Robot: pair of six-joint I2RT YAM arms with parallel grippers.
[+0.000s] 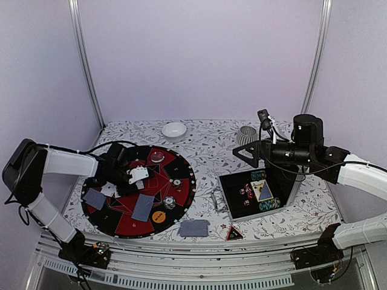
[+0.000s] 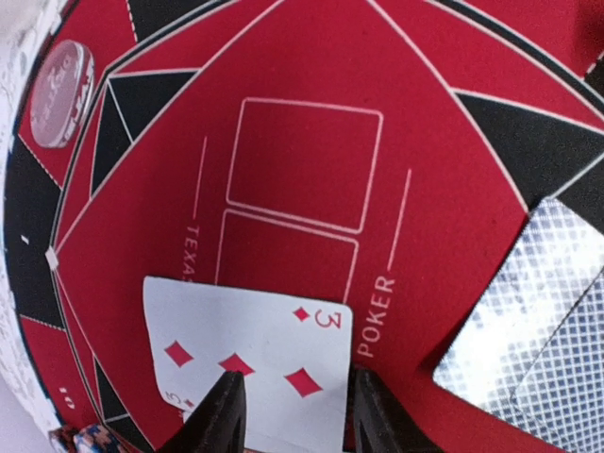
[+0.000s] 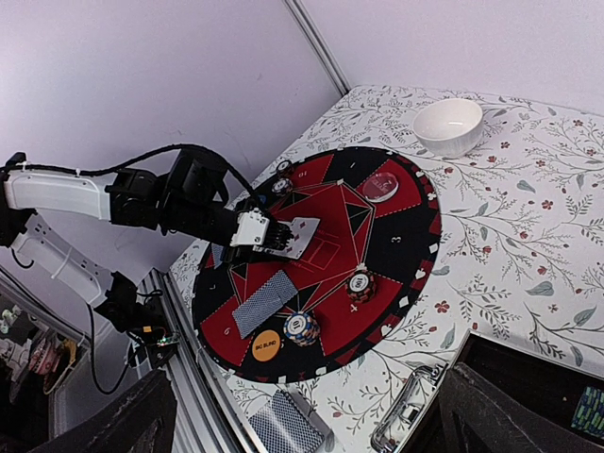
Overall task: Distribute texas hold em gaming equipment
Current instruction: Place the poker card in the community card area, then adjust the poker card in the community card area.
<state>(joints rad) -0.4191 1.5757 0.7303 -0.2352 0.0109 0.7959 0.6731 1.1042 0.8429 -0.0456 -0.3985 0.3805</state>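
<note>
Left pincer (image 2: 293, 411) apart over card (image 2: 250, 363) on mat (image 2: 425, 142), right pincer (image 3: 316, 415) apart beyond its edge

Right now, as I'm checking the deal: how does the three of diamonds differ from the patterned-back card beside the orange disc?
The three of diamonds shows its face, red pips up; the patterned-back card lies face down. The three of diamonds sits between the left gripper's parted fingers; the patterned-back card is just outside them. Both are playing cards within the round mat's edge.

Matt felt mat (image 2: 311, 57), glossy paper card (image 2: 250, 326)
</note>
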